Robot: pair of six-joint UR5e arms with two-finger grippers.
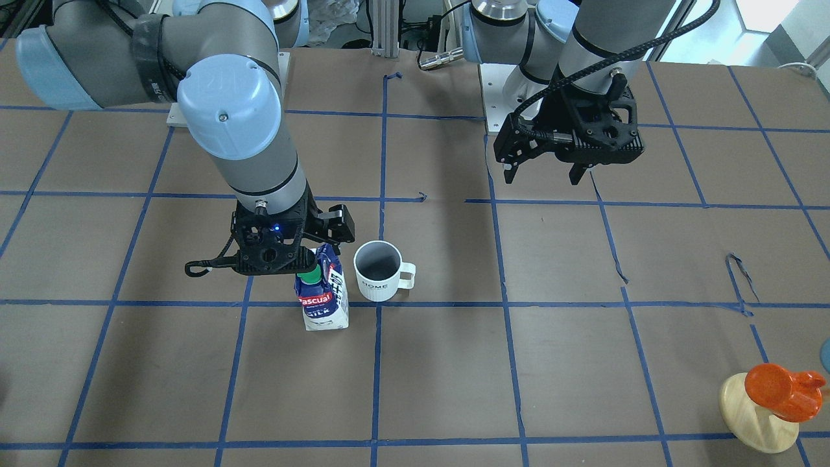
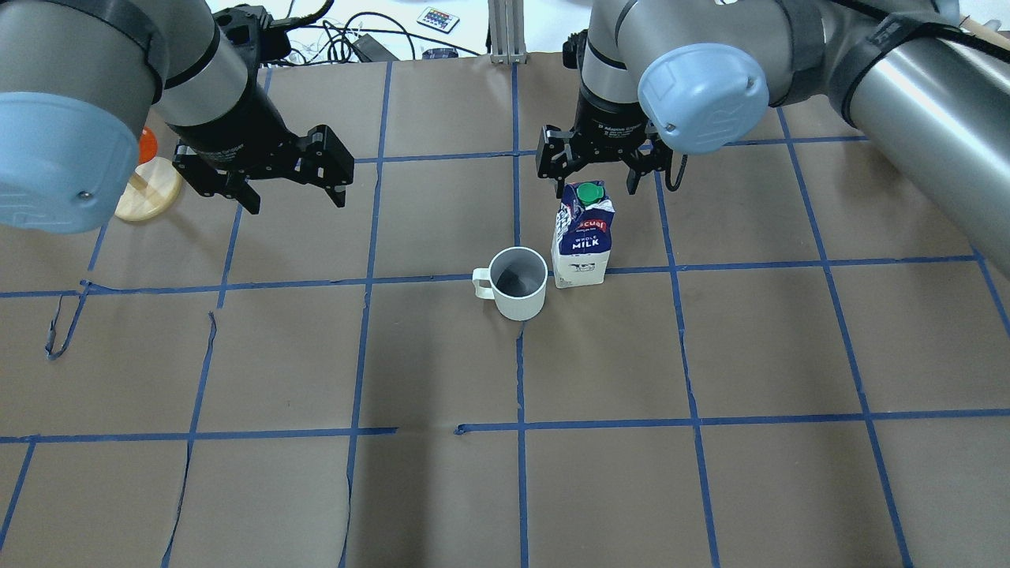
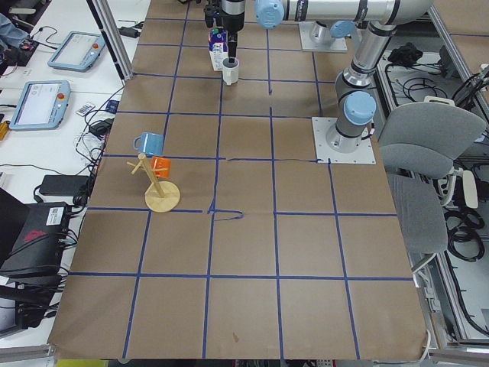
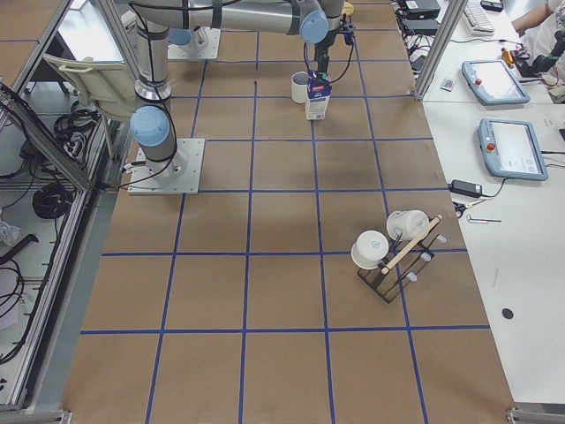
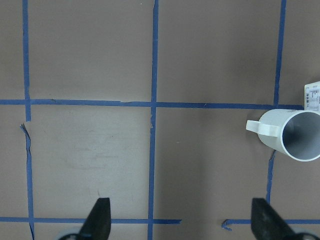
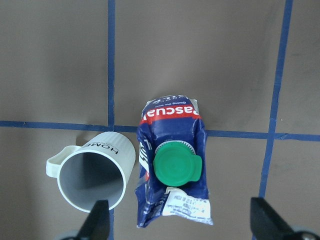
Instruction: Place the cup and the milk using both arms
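Overhead exterior, Surveyor: locate the task items.

Recorded, Chief. The milk (image 2: 582, 237) stands upright on the table (image 2: 394, 363), green cap up, near the middle of the taped grid. The cup (image 2: 518, 282) stands upright just beside it, on the robot's left of the carton. Its mouth is up and its handle is turned away from the milk. Both sit by a crossing of the blue tape lines. Whether mug and carton touch cannot be confirmed; the front-facing view suggests a slim gap at their bases.

Condition of the right gripper?

The right gripper (image 2: 588, 180) hangs directly over the carton's top, jaws spread wide. Its wrist view shows the fingertips (image 6: 98, 222) set wider apart than the carton and touching nothing. Nothing is held.

And the left?

The left gripper (image 2: 297, 203) hovers above bare table on the robot's left, well apart from both items. Its jaws are wide apart with nothing between them. Its wrist view catches the cup only at the frame's edge, with a sliver of the carton behind it.

Other items on the table?

Several entries, including a blue cup and a rack with white cups. An orange cup (image 1: 781, 389) sits on a pale wooden stand (image 1: 752, 418) toward the operators' edge on the robot's left, well apart from the task items.
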